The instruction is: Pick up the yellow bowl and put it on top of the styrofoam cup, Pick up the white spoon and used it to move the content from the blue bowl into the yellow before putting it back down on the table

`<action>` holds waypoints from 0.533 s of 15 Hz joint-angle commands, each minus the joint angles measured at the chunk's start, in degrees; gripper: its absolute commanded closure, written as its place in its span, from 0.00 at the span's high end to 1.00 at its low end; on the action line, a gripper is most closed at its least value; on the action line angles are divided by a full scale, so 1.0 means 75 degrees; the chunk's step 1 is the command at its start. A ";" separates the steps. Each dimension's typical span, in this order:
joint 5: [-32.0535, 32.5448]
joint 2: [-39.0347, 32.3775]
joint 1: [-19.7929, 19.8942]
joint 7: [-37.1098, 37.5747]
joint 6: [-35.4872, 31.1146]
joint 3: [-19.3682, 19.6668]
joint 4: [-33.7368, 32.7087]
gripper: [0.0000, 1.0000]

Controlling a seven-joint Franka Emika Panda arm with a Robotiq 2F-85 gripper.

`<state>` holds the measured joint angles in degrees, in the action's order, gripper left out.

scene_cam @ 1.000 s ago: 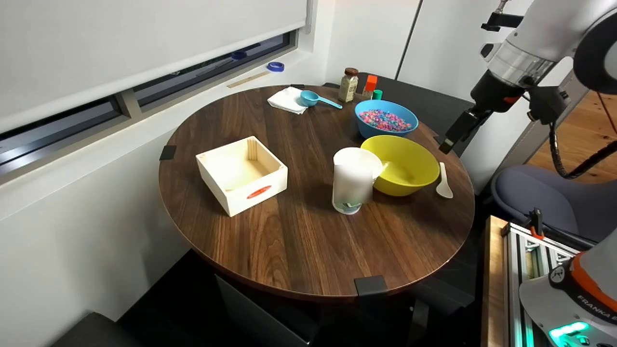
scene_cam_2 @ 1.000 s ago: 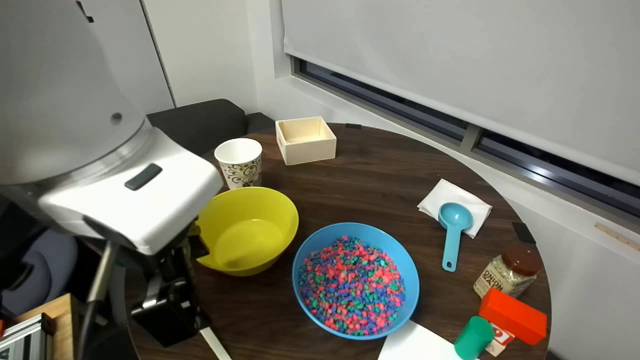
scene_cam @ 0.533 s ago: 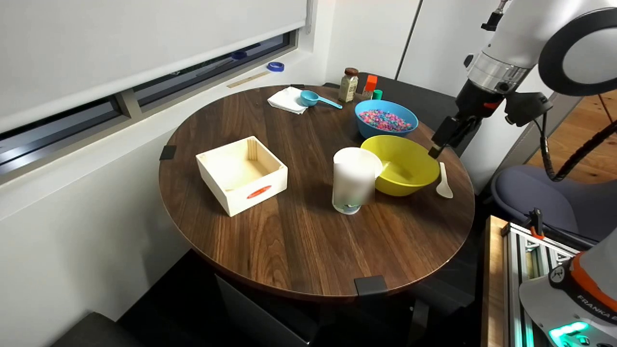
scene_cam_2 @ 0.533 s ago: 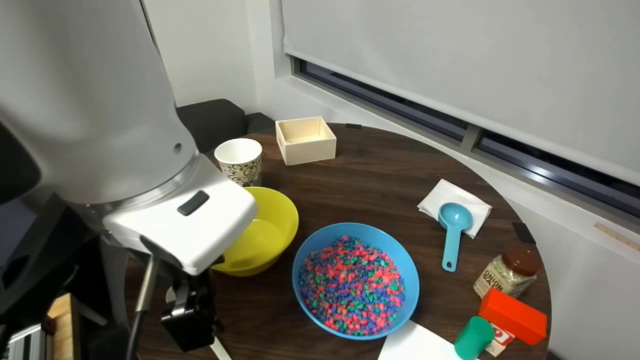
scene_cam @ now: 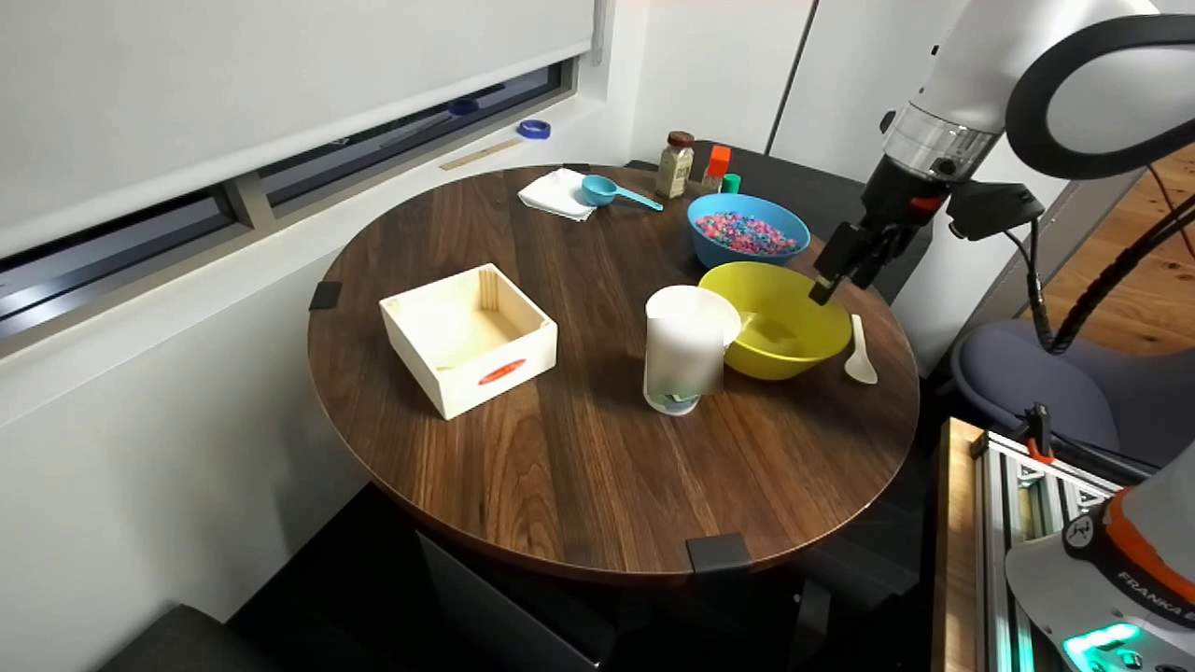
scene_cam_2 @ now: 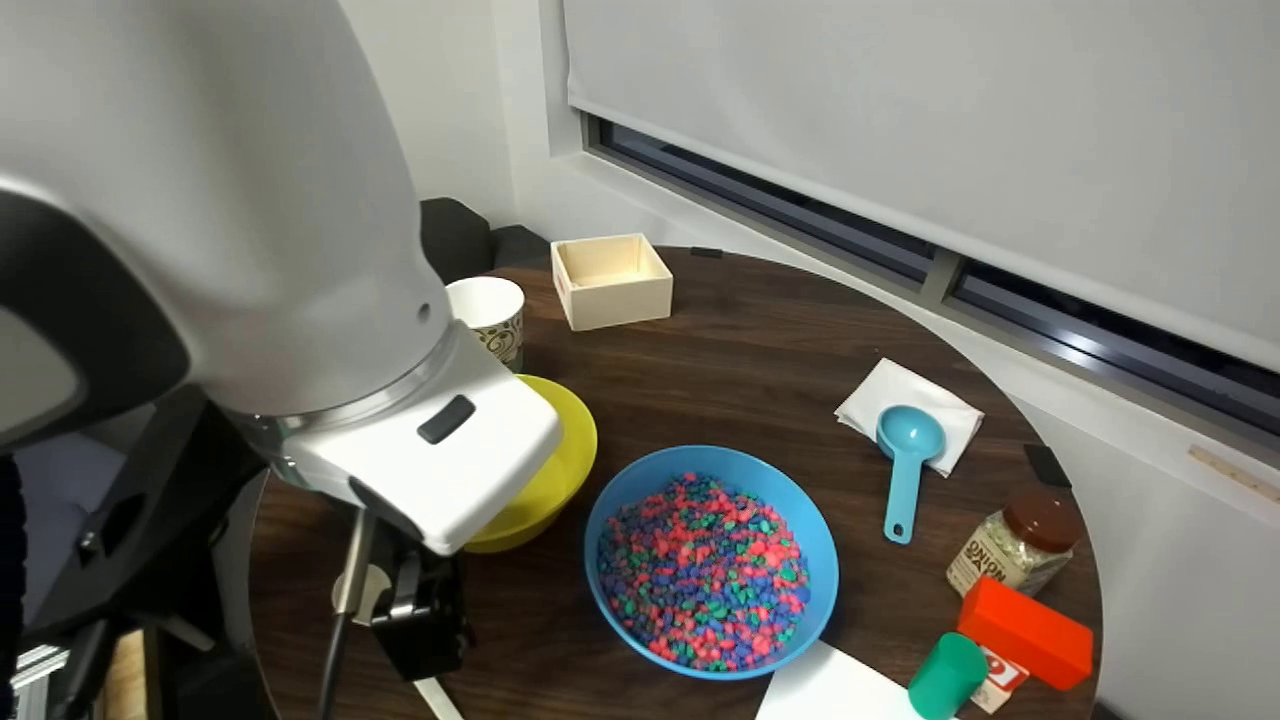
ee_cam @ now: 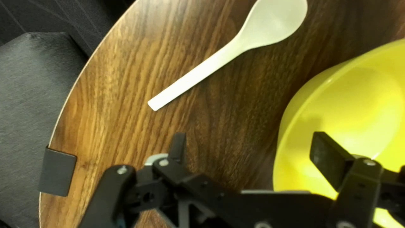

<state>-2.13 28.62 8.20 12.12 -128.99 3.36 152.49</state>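
The yellow bowl (scene_cam: 784,345) stands on the dark round table (scene_cam: 560,467), beside the white styrofoam cup (scene_cam: 667,359). My gripper (ee_cam: 252,148) is open and empty. In the wrist view the yellow bowl's rim (ee_cam: 303,109) lies between its fingers: one over the bowl's inside, one over the table outside. In an exterior view the fingertips (scene_cam: 823,289) are at the bowl's rim; contact is unclear. The white spoon (ee_cam: 205,66) lies on the table beside the bowl. The blue bowl (scene_cam_2: 822,550) holds the multicoloured content (scene_cam_2: 700,575). The arm partly hides the yellow bowl (scene_cam_2: 575,455) and cup (scene_cam_2: 505,335).
A wooden box (scene_cam: 499,369) stands beyond the cup. A blue scoop (scene_cam_2: 903,490) lies on a white napkin (scene_cam_2: 955,410). A spice jar (scene_cam_2: 1010,550), a red-topped container (scene_cam_2: 1030,630) and a green cap (scene_cam_2: 947,675) stand near the blue bowl. White paper (scene_cam_2: 830,690) lies by it.
The arm has moved over the table towards the yellow bowl, and the gripper has come down to its rim. The bowls, cup and spoon have not moved.
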 commanded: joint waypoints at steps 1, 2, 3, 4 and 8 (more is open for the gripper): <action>-0.0438 -0.0417 -0.0086 0.0095 -0.0117 0.0063 -0.0177 1.00; -0.0543 -0.0478 -0.0105 0.0065 -0.0101 0.0084 -0.0207 0.96; -0.0644 -0.0536 -0.0120 0.0034 -0.0108 0.0105 -0.0229 0.75; -0.0723 -0.0588 -0.0119 0.0034 -0.0116 0.0111 -0.0248 0.71; -0.0898 -0.0726 -0.0110 0.0006 -0.0136 0.0116 -0.0289 0.46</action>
<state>-6.77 24.92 8.14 12.29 -129.08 3.60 151.08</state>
